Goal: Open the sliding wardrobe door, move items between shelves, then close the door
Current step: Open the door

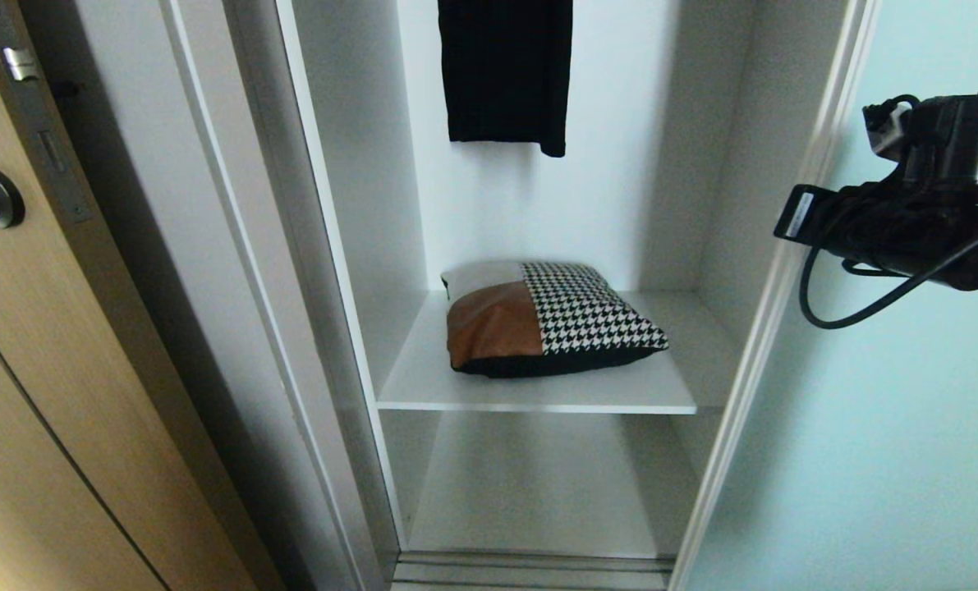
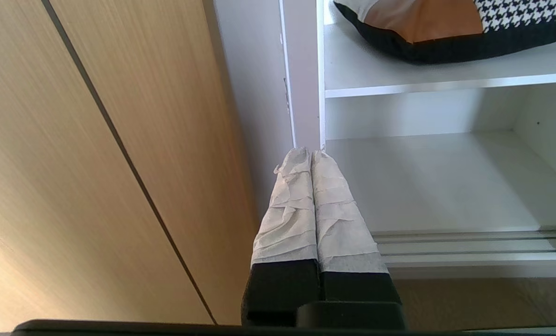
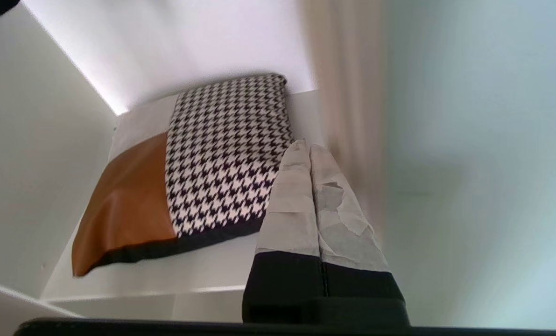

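Pale aqua frosted glass fills the head view's right side: the sliding wardrobe door (image 1: 883, 427), pushed aside so the wardrobe stands open. The cushion (image 1: 542, 318) lies flat on the upper shelf (image 1: 538, 392), its black edging facing outward; the lower shelf (image 1: 530, 492) below is bare. A black garment (image 1: 507, 72) hangs above, its top cut off. The right claw (image 3: 309, 149) hovers in front of the door's edge, fingers pressed together, holding nothing; the head view shows only its arm. The left claw (image 2: 310, 151), likewise pinched closed, sits low beside the wooden door (image 1: 37, 394).
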